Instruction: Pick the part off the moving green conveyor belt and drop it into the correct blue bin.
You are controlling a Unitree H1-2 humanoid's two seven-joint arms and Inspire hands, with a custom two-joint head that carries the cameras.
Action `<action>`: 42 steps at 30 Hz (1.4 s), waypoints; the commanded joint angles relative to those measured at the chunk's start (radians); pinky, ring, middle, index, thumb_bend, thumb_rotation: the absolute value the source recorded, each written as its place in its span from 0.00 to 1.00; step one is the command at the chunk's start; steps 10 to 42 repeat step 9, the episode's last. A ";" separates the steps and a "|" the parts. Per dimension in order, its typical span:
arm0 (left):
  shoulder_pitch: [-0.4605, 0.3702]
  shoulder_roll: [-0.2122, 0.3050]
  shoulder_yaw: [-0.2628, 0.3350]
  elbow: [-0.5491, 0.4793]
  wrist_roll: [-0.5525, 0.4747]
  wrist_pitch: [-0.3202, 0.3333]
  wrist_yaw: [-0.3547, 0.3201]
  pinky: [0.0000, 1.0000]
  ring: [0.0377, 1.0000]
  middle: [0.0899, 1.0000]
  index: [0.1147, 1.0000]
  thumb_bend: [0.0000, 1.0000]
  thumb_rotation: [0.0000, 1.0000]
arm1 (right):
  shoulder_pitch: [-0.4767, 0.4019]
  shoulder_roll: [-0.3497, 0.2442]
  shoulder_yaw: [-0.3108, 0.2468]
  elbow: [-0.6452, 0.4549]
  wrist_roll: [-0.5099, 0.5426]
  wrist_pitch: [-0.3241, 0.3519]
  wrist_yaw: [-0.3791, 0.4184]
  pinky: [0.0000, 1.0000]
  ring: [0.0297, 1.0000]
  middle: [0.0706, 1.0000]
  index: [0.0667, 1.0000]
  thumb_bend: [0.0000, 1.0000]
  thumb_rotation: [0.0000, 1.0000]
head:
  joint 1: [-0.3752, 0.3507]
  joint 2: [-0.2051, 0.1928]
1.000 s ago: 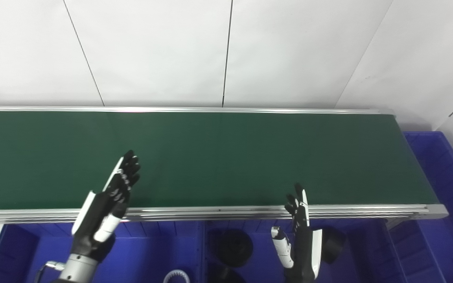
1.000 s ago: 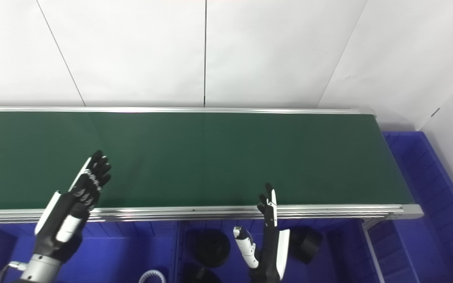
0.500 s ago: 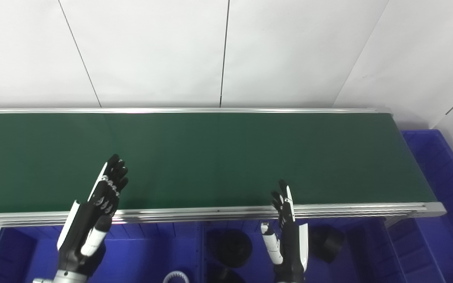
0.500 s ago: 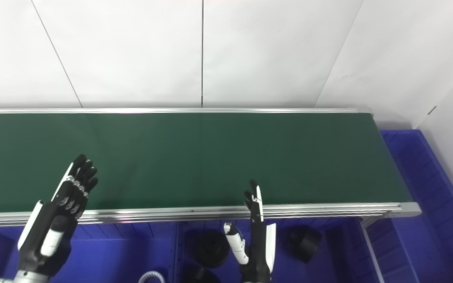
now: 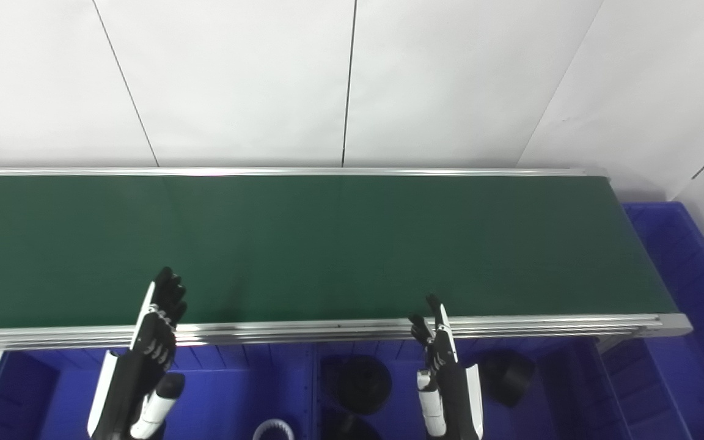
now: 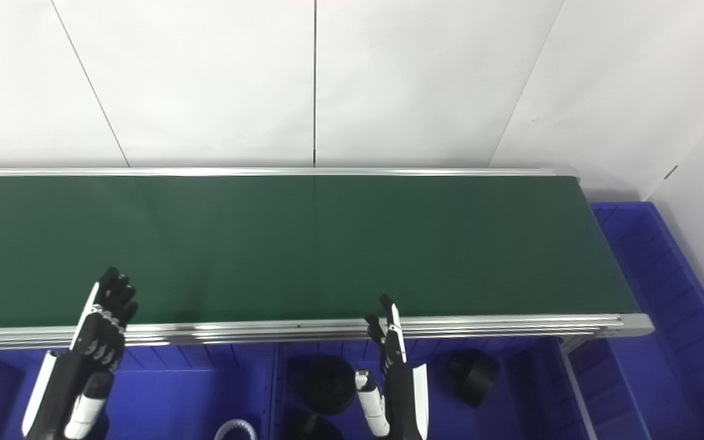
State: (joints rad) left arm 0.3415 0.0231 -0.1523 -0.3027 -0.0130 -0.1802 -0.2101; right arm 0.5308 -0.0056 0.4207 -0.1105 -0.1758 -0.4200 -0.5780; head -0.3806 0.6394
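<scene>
Fingers (image 5: 165, 293) spread, both hands, left hand (image 5: 141, 366) and right hand (image 5: 447, 379), hold nothing; three black parts (image 5: 361, 385) lie in one blue bin (image 5: 578, 391) near the green belt (image 5: 352, 244).

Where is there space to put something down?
The green conveyor belt is bare from end to end. The left blue bin shows bare floor above the white toothed ring. The middle blue bin is crowded with black round parts.
</scene>
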 commanded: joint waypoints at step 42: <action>0.032 -0.015 -0.012 -0.127 -0.033 0.089 0.029 1.00 1.00 1.00 1.00 0.76 0.65 | 0.068 0.067 -0.045 -0.085 0.072 0.019 0.169 0.91 0.93 0.99 0.98 0.89 1.00 | 0.031 0.114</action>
